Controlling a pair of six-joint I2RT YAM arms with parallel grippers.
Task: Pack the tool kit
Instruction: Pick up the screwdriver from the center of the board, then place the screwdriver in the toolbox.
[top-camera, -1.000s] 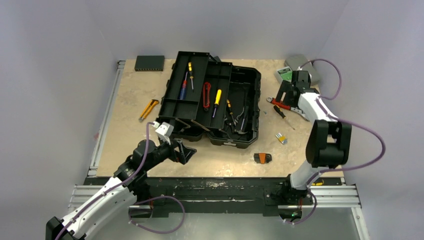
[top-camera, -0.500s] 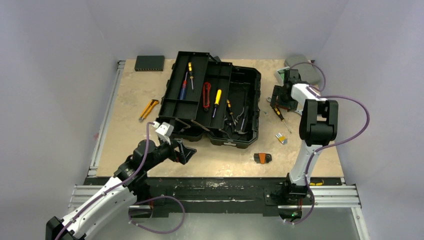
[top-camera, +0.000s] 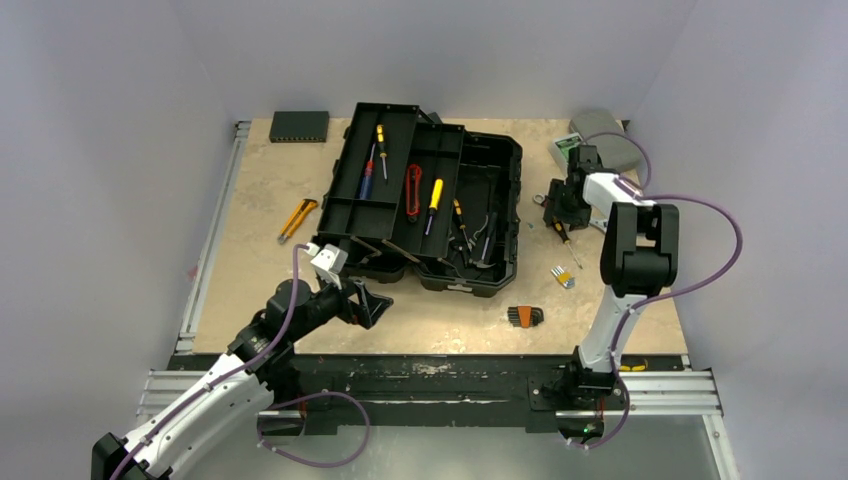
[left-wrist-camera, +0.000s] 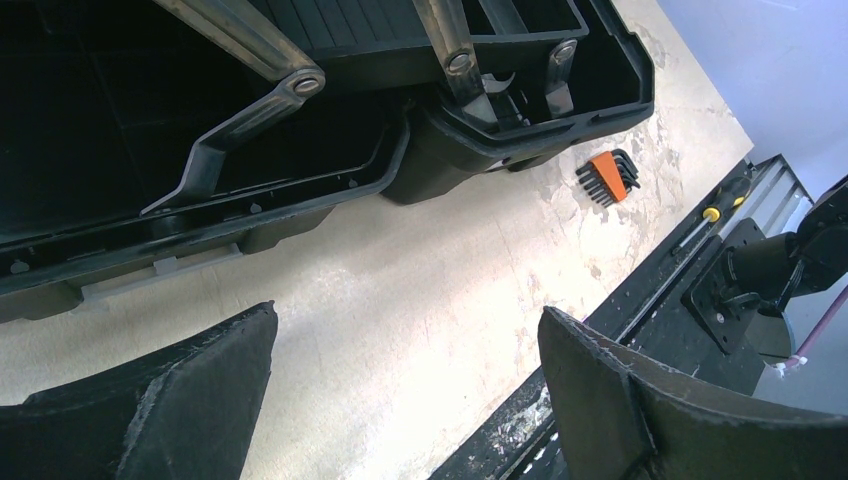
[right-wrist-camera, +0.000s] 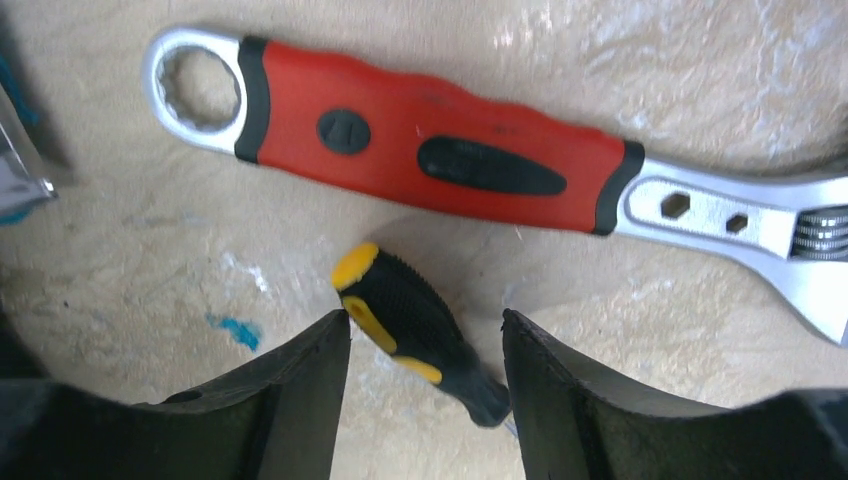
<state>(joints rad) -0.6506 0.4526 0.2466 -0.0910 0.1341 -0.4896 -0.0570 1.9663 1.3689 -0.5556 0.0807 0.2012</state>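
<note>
Here, mottled beige tabletop (top-camera: 240, 180), open black toolbox (top-camera: 497, 165), pale lilac walls (top-camera: 100, 150)

Black toolbox (top-camera: 497, 165) lies open (trays (top-camera: 352, 215) spread), red-handled wrench (right-wrist-camera: 430, 150) beside it.

Findings, overhead view:

1. The right arm (top-camera: 632, 235) still reaches in from the right side of the frame. Its elbow still stands folded and upright at centre right, slightly closer to the toolbox.
2. The right gripper (right-wrist-camera: 425, 325) has dropped lower at upper right and now sits directly over the loose tools on the worktop (top-camera: 450, 320).
3. The red-handled wrench (right-wrist-camera: 430, 150), previously in plain sight, is now mostly covered by the gripper.
4. The jaws now straddle the handle of the black-and-yellow screwdriver (right-wrist-camera: 405, 320).
5. The purple cable (top-camera: 725, 215) has pulled in to a tighter loop.
</note>
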